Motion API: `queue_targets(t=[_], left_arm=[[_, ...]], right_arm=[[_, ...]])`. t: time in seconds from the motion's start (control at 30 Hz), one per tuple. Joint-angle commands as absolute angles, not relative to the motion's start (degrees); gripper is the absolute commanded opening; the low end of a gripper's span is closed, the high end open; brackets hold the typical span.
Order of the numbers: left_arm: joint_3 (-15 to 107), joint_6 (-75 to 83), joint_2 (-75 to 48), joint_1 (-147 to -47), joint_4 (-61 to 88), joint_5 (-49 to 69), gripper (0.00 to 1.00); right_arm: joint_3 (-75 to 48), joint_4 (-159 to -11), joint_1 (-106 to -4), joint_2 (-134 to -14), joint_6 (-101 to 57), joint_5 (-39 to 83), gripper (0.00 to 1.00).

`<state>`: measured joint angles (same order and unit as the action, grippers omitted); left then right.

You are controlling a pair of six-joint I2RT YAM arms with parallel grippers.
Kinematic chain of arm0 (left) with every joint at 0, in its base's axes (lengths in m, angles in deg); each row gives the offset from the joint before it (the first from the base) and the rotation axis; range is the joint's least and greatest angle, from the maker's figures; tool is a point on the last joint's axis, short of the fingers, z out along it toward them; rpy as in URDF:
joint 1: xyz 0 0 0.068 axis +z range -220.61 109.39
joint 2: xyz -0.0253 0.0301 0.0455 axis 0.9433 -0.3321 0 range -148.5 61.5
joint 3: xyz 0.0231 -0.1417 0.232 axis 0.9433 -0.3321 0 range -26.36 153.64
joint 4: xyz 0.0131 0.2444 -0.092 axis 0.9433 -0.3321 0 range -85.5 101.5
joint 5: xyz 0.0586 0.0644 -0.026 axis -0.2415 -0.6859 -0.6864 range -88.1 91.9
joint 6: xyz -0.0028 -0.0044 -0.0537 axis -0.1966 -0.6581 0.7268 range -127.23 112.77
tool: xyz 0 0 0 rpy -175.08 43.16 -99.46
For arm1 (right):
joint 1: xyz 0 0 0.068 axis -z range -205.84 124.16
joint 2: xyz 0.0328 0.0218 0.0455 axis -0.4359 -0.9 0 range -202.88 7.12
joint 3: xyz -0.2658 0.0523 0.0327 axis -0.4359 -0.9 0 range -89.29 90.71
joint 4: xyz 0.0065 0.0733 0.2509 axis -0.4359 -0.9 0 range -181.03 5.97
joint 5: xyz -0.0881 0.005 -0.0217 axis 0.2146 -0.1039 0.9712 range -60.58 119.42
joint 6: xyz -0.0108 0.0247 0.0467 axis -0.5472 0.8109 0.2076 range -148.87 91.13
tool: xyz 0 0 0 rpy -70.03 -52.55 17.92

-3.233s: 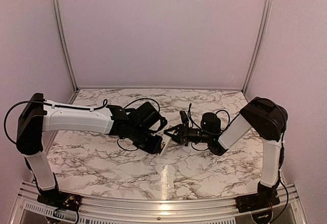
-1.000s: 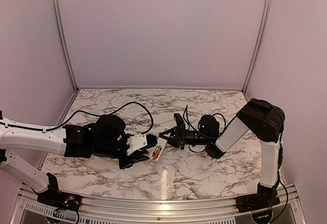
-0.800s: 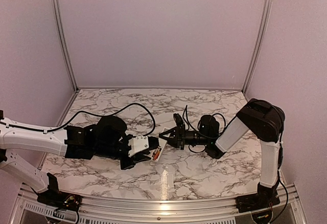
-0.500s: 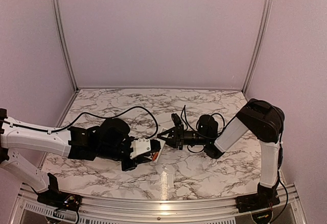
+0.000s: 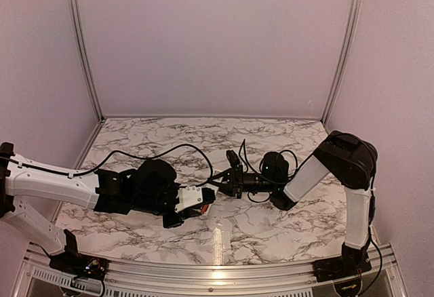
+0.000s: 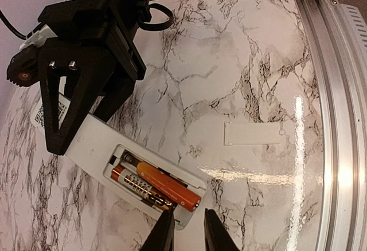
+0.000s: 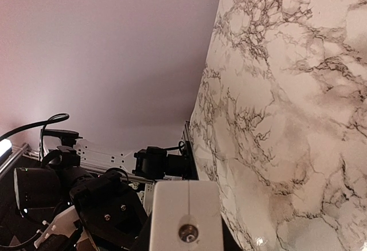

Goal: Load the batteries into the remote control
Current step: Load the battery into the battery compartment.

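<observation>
The white remote control (image 6: 92, 142) lies back side up with its battery bay open. Two orange-copper batteries (image 6: 163, 185) lie side by side in the bay; the upper one sits a little askew. My right gripper (image 6: 77, 125) is shut on the remote's far end, whose white end face shows at the bottom of the right wrist view (image 7: 186, 211). My left gripper (image 6: 186, 234) has its jaws nearly together with nothing between them, its tips at the bay's near end by the batteries. In the top view the two grippers meet at the table's middle, the left (image 5: 200, 207) and the right (image 5: 217, 185).
The loose white battery cover (image 6: 252, 132) lies flat on the marble table in front of the remote. The metal front rail (image 6: 338, 119) runs along the table edge. Black cables (image 5: 176, 149) loop behind both wrists. Lilac walls close in the back and sides.
My left arm has swung out to the lower left, its gripper staying near the remote's open bay. My right gripper has kept hold of the remote, shifting slightly up and left.
</observation>
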<state>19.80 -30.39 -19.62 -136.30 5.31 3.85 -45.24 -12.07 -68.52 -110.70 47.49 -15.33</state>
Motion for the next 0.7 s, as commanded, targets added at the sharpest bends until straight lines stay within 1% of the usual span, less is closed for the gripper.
queue_targets(t=[0.0, 0.3, 0.67], left_arm=[[21.6, -30.3, -20.3, -136.5, 6.7, 2.9, 0.19], [23.0, -29.8, -22.1, -136.5, 6.4, 2.3, 0.17], [24.5, -28.9, -24.5, -136.5, 5.4, -1.8, 0.15]], right_arm=[[-43.7, -11.4, -69.3, -109.1, 47.6, -15.8, 0.0], [-43.7, -11.3, -69.6, -109.2, 47.6, -15.7, 0.0], [-43.7, -10.9, -69.8, -109.2, 47.9, -15.7, 0.0]])
